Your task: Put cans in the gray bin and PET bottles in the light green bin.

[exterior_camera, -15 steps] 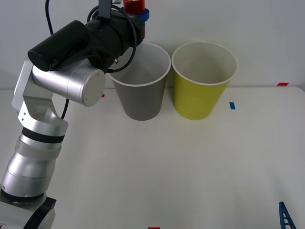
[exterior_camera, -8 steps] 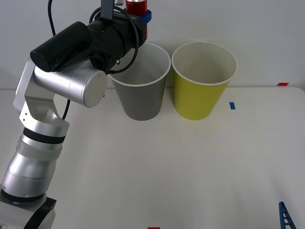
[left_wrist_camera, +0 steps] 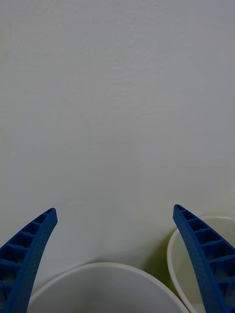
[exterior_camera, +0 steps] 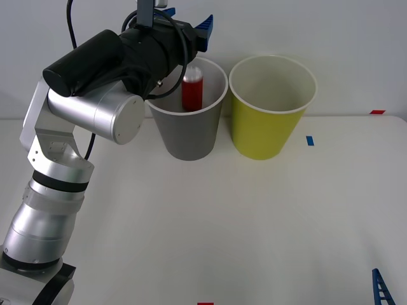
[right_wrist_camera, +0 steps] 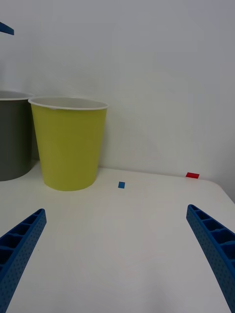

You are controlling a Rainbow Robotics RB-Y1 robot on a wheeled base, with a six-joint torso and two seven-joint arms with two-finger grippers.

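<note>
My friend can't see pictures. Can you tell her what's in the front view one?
A small red can is dropping upright into the gray bin, just below the robot's left gripper, whose blue fingers are open above the bin. An empty light green bin stands beside the gray one on the white table.

Front view high over the table (exterior_camera: 254,216); left wrist view from above the bins, right one lower (both toward the bins).

plain white wall (exterior_camera: 343,38), white table (exterior_camera: 241,222)
</note>
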